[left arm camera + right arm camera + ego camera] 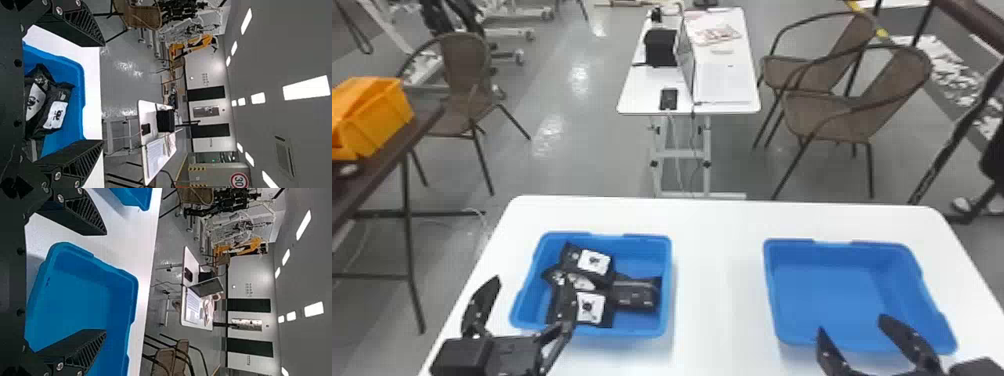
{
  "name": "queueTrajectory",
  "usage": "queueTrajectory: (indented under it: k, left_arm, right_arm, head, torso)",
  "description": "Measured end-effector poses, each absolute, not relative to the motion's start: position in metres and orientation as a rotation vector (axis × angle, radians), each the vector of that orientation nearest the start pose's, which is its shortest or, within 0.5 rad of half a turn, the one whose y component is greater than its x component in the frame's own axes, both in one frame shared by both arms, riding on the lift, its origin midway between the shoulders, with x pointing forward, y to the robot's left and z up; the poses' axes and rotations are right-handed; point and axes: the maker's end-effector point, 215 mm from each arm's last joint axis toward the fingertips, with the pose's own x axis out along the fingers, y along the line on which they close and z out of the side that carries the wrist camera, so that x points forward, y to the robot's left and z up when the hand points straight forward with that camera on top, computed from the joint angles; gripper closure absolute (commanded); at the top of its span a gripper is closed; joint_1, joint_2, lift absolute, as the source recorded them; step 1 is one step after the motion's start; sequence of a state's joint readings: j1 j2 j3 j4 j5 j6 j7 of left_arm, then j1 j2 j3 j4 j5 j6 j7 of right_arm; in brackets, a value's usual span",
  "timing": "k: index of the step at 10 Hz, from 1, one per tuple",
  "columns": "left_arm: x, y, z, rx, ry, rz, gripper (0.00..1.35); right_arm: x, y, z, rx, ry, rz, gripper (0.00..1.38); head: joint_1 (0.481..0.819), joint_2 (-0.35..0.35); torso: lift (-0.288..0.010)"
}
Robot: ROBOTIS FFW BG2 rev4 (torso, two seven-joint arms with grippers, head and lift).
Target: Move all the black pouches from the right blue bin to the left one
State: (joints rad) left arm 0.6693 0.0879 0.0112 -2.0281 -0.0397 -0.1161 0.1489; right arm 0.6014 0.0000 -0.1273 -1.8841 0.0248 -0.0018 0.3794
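Head view: shows the left gripper (531, 280) at lower left, released, fingers spread wide. Places one of those fingers left of the left bin (637, 252), the other across its near wall and in front of the black pouches (594, 262). Has these piled inside, overlapping, mostly in the left and middle of the bin, two with white labels facing up. Includes a darker pouch (634, 295) to the right of that pair, near the bin's right wall. Cannot tell the full count under the overlaps.

At lower right, shows the right gripper (851, 323), also released, fingertips apart at the near side of the right bin (837, 290). Gives a plain look at that bin's blue floor. Sets both bins on a white table (717, 280), well apart, with bare tabletop between.

In the left wrist view, shows the left gripper (104, 93) with fingers parted, labelled pouches in the bin beyond. In the right wrist view, shows the right gripper (106, 282) parted likewise, with one finger in front of the right bin.

Farther back in the head view, has an orange bin (384, 117) at upper left, a small table (637, 92) at upper middle holding a laptop (686, 55) and a phone (669, 99), and brown chairs (892, 85) at upper right.
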Motion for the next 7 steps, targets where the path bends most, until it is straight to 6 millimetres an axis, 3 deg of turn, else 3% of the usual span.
queueTrajectory:
  k: [7]
  left_arm:
    - [0.3881,0.2688,-0.3801,0.127,0.094,0.096,0.16]
  right_arm:
    - [0.3764,-0.2207,-0.4671,-0.043,0.3,0.266,0.14]
  head:
    - [0.695,0.072]
  torso:
    - [0.01]
